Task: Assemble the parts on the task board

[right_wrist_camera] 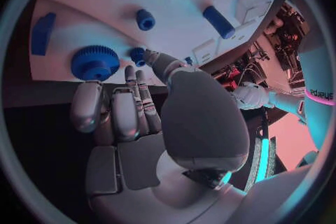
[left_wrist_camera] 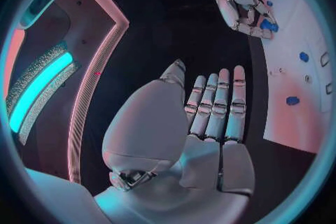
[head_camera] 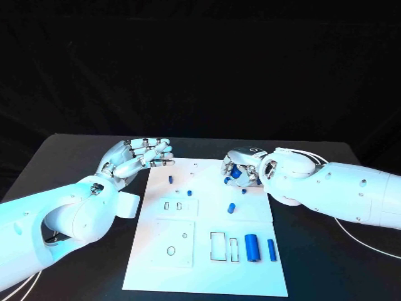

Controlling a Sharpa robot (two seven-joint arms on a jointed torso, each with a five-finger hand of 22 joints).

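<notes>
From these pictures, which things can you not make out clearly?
- Head view: what the right hand touches on the task board; its fingers cover the blue part there.
- Right wrist view: whether the fingers touch the blue gear beside them.
- Head view: shapes of the small blue parts; too small.
- Left hand: its palm side is hidden.

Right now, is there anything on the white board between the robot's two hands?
Yes. In the head view, small blue pegs stand on the task board between the left hand and the right hand; small silver metal pieces are there too.
</notes>
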